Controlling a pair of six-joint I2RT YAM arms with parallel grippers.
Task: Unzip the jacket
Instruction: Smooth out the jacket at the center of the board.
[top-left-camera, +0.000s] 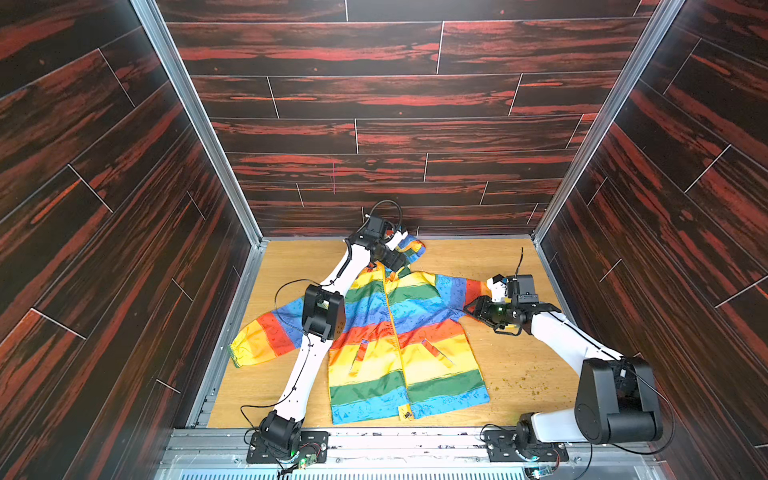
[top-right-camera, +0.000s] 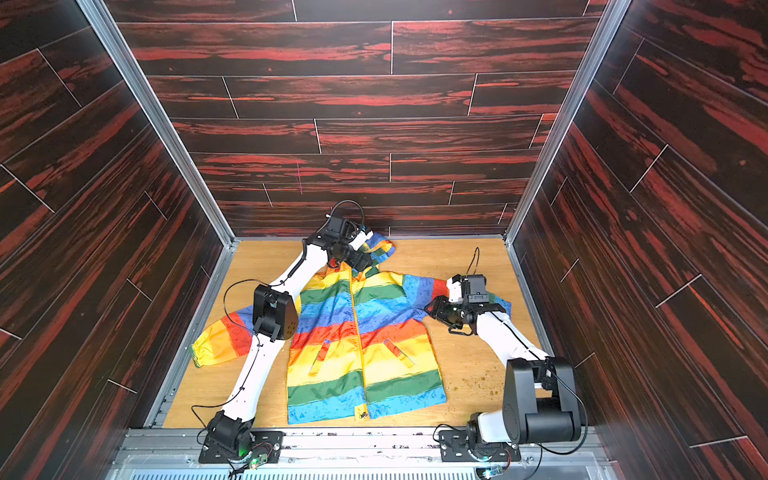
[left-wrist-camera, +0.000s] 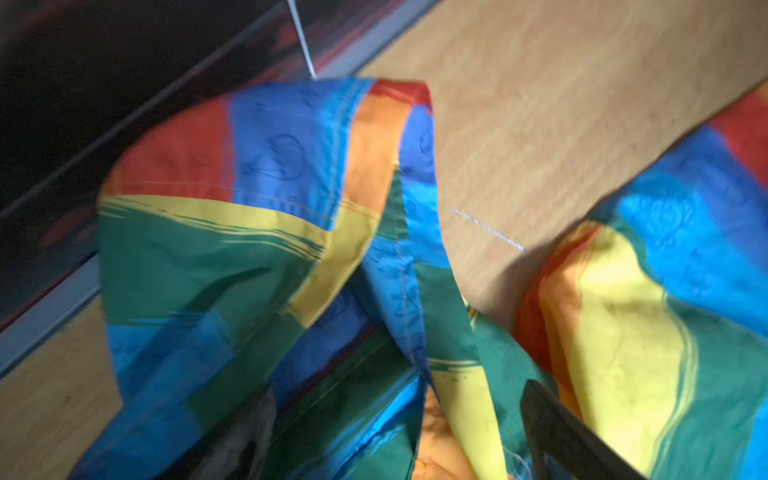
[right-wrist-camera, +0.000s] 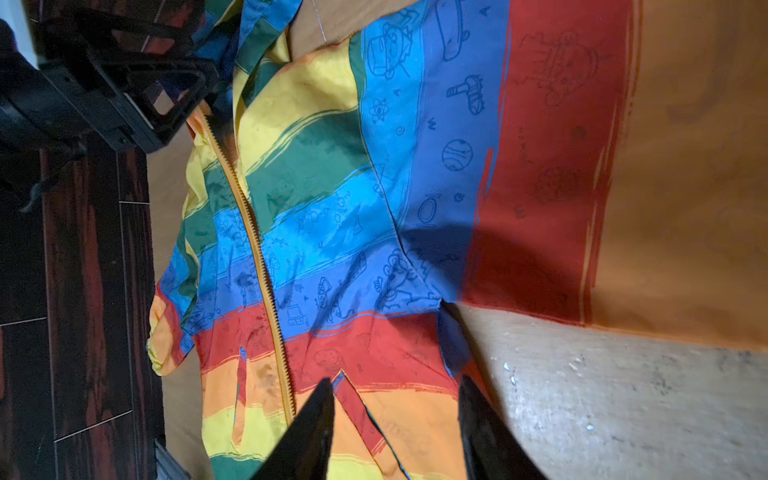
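The rainbow-striped jacket (top-left-camera: 415, 357) (top-right-camera: 374, 361) lies flat, front up, on the wooden table. Its yellow-orange zipper (top-left-camera: 392, 328) (right-wrist-camera: 257, 249) runs down the middle and looks closed along the stretch I see. My left gripper (top-left-camera: 395, 259) (left-wrist-camera: 395, 395) is at the collar below the hood (left-wrist-camera: 249, 199). Its fingers (left-wrist-camera: 561, 436) stand wide apart, open, with loose fabric between them. The zipper pull is hidden. My right gripper (top-left-camera: 473, 309) (right-wrist-camera: 395, 390) hovers open over the jacket's right side near the armpit, holding nothing.
The left arm crosses the jacket's left sleeve (top-left-camera: 262, 336). The right wrist sits over the right sleeve (top-left-camera: 473, 286). Small crumbs (top-left-camera: 523, 382) dot the table (top-left-camera: 498, 257) at the front right. Dark walls close three sides, and a metal rail (top-left-camera: 374, 440) runs along the front.
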